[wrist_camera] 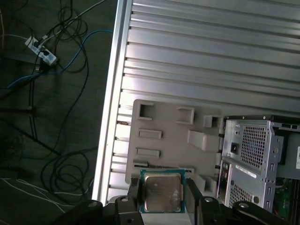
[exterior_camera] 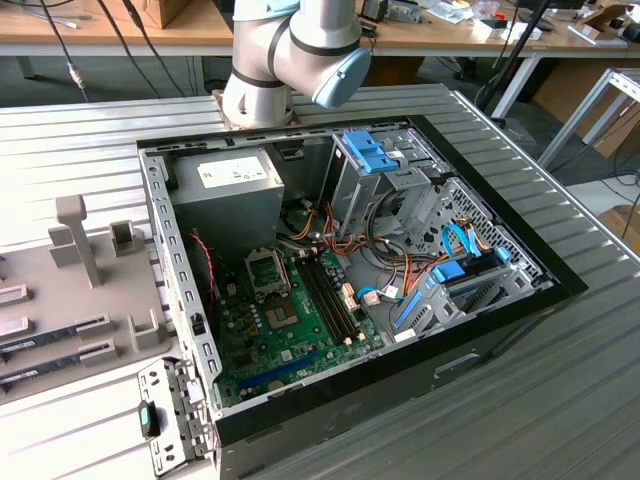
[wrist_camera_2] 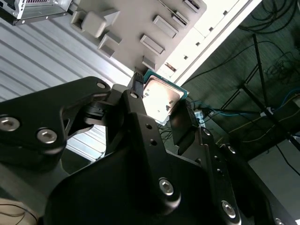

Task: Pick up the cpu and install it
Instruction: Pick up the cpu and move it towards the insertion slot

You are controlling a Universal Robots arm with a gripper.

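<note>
The cpu point(wrist_camera: 161, 191), a flat square chip with a silvery lid and thin green rim, sits between my gripper's point(wrist_camera: 162, 199) black fingers in both wrist views. The gripper point(wrist_camera_2: 161, 107) is shut on the cpu point(wrist_camera_2: 161, 96), one finger on each of two opposite edges. It hangs high above the grey holder tray point(wrist_camera: 173, 136) and the ribbed metal table. In the exterior view the open computer case point(exterior_camera: 500, 320) lies on the table, its green motherboard point(exterior_camera: 290, 330) showing a square metal-framed socket point(exterior_camera: 268, 268).
The arm's grey and blue joints point(exterior_camera: 290, 50) stand behind the case. The grey holder tray point(exterior_camera: 70, 290) with pegs and slots lies at the exterior view's left. Cables, drive cages point(exterior_camera: 385, 165) and a power supply point(exterior_camera: 225, 185) crowd the case. The floor past the table edge holds loose cables point(wrist_camera: 47, 61).
</note>
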